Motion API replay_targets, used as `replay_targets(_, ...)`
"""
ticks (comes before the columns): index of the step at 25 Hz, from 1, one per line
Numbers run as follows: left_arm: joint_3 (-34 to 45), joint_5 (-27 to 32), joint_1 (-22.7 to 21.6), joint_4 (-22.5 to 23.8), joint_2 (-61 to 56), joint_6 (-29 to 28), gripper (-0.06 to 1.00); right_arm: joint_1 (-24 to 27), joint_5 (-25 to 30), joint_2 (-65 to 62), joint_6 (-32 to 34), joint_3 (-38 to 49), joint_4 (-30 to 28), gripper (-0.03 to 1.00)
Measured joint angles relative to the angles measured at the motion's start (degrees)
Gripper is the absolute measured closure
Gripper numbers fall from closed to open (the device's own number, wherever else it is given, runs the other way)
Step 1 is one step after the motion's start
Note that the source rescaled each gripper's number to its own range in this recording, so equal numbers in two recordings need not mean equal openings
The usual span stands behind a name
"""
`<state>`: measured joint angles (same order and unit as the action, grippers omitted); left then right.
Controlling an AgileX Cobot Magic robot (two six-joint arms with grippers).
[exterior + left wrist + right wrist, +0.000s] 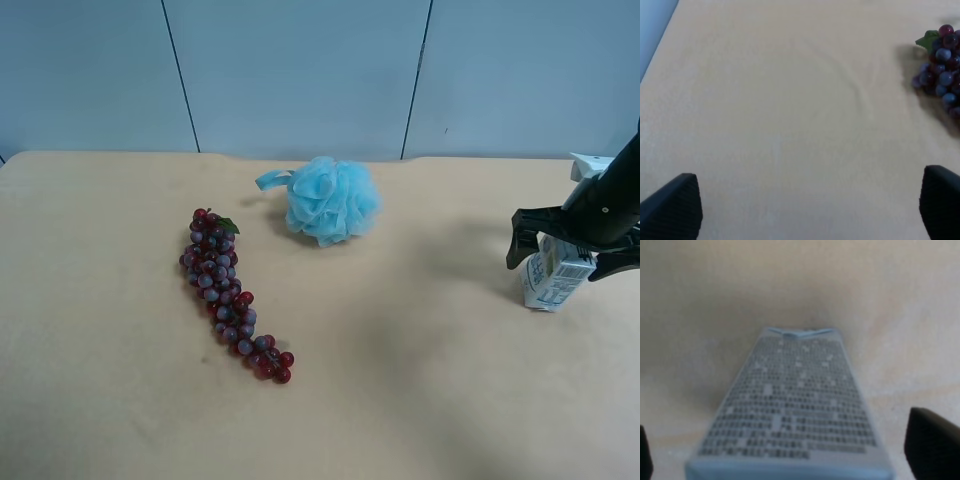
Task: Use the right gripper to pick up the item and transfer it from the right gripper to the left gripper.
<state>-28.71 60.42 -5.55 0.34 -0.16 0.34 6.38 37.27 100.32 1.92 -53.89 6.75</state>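
Right wrist view — my right gripper (pixel 787 445) spread apart, straddling the carton (pixel 795 400), gaps both sides; my left gripper (pixel 807 205) spread too over table (pixel 765 100) — grapes (pixel 940 65) nearby.

Soft, even light, fairly bright; faint shadow beside grapes (pixel 232 295). Right wrist view out of focus, carton (pixel 790 410) print smeared.

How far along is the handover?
Approach looks done: the right gripper straddles the standing carton on the table. In hand: the grasp, with the jaws open and gaps on either side. Left: close, lift, and pass to the left gripper, open over the table near the grapes.
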Motion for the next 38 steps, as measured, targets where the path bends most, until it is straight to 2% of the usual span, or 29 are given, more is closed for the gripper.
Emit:
replay_targets(3, 0.0, 0.0, 0.0, 0.0, 0.0, 0.0, 0.05, 0.0, 0.0, 0.0, 0.86, 0.0, 0.19, 0.01)
replay_targets(17, 0.0, 0.0, 0.0, 0.0, 0.0, 0.0, 0.05, 0.0, 0.47, 0.0, 3.95, 0.0, 0.57, 0.42)
replay_targets(20, 0.0, 0.0, 0.0, 0.0, 0.0, 0.0, 0.05, 0.0, 0.49, 0.0, 4.29, 0.0, 0.57, 0.56)
replay_targets(26, 0.0, -0.11, 0.0, 0.0, 0.0, 0.0, 0.05, 0.0, 0.8, 0.0, 4.33, 0.0, 0.32, 0.93)
replay_targets(28, 0.0, -0.11, 0.0, 0.0, 0.0, 0.0, 0.05, 0.0, 0.8, 0.0, 4.33, 0.0, 0.21, 0.96)
replay_targets(38, 0.0, -0.11, 0.0, 0.0, 0.0, 0.0, 0.05, 0.0, 0.85, 0.0, 4.33, 0.0, 0.17, 0.96)
